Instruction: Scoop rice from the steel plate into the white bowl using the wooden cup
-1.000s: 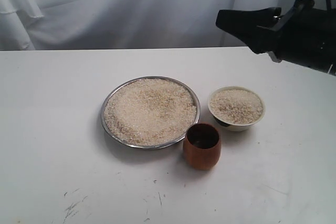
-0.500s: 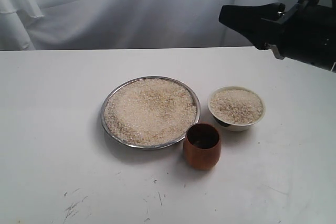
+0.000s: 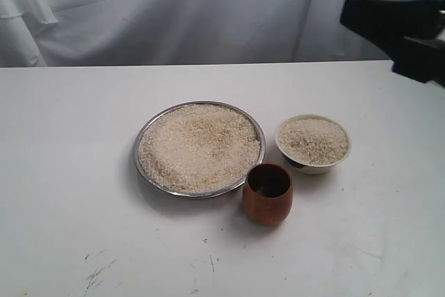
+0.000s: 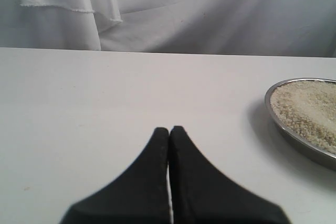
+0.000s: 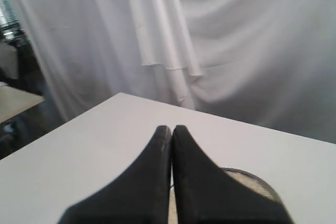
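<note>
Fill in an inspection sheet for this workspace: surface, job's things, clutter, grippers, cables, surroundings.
Surface: white table, with dark scuff marks near the camera.
Job's things: steel plate heaped with rice; white bowl also holds rice; wooden cup upright, close to both.
Clutter: nothing seen.
Grippers: left gripper shut, empty; right gripper shut, empty, above the table's right side.
Cables: nothing seen.
Surroundings: white curtain behind the table.

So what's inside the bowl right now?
Rice fills the bowl almost to its rim. The grains cover the inside walls and the bottom, so whatever might lie beneath them cannot be seen.
</note>
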Robot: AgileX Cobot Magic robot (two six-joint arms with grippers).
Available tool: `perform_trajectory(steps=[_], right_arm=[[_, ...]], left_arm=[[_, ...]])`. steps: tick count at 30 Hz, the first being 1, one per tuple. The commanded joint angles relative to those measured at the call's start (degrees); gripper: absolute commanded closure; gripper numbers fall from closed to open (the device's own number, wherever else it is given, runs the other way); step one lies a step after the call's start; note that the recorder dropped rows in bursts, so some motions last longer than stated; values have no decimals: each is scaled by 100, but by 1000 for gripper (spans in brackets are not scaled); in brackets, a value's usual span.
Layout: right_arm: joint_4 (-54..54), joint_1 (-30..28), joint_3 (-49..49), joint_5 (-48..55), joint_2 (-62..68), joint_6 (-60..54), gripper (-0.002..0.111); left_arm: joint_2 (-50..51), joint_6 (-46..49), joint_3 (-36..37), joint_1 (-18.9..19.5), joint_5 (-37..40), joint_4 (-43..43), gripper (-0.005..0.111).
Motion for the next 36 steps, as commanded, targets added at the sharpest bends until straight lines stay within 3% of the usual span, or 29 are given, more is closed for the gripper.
perform_trajectory(steps=[1, 10, 18, 20, 24, 28, 30, 36], right_arm=[[-16, -37, 545, 1232, -1131, 84, 108], [-16, -37, 1273, 3197, -3068, 258, 108], [95, -37, 1570, 3510, -3350, -132, 108], [989, -37, 1661, 3631, -3436, -1138, 108], [4448, -37, 1870, 3913, -3666, -4562, 108], [6457, -37, 1952, 4255, -3968, -7186, 108], [6912, -37, 1996, 4271, -4142, -7709, 108], [6946, -37, 2021, 4461, -4262, -7543, 108]], left_arm=[[-29, -18, 26, -9, -36, -4, 107], [-29, -18, 26, -9, -36, -4, 107], [-29, -18, 26, -9, -36, -4, 107], [-29, -18, 26, -9, -36, -4, 107], [-29, -18, 26, -9, -36, -4, 107], [-29, -18, 26, -9, -36, -4, 107], [-29, -18, 26, -9, -36, -4, 107], [-29, -18, 26, -9, -36, -4, 107]])
